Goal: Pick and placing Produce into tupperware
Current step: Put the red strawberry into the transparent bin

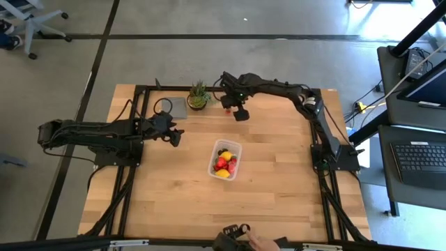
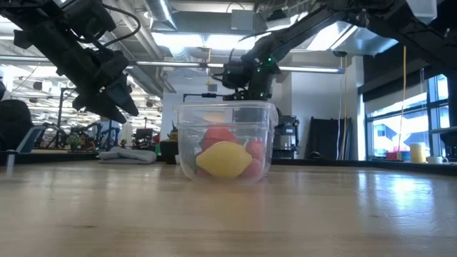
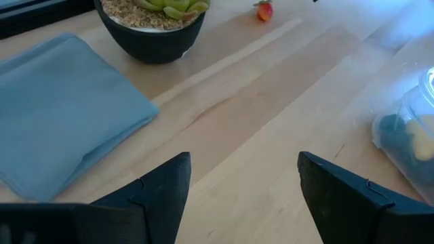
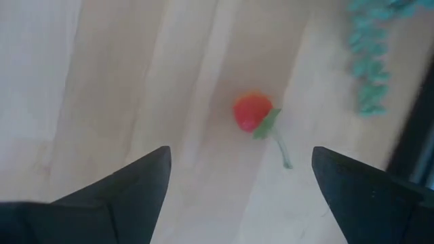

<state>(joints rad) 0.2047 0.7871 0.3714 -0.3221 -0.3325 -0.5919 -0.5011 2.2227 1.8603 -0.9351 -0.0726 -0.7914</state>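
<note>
A clear tub point(image 1: 225, 160) stands mid-table, holding yellow, red and dark fruit pieces point(image 2: 223, 158). One red strawberry piece with a green stem point(image 4: 253, 112) lies on the wood near the far edge point(image 1: 227, 107), beside the potted plant. My right gripper point(image 4: 241, 169) hovers open above that strawberry, fingers pointing down, touching nothing. My left gripper point(image 3: 244, 177) is open and empty, held above the table to the left of the tub point(image 1: 173, 135). The strawberry also shows far off in the left wrist view point(image 3: 264, 10).
A green spiky plant in a dark pot point(image 1: 198, 96) stands at the far edge, next to a flat grey-blue square piece point(image 3: 61, 112). A person's hand point(image 1: 261, 242) shows at the near edge. Bare wood lies all around the tub.
</note>
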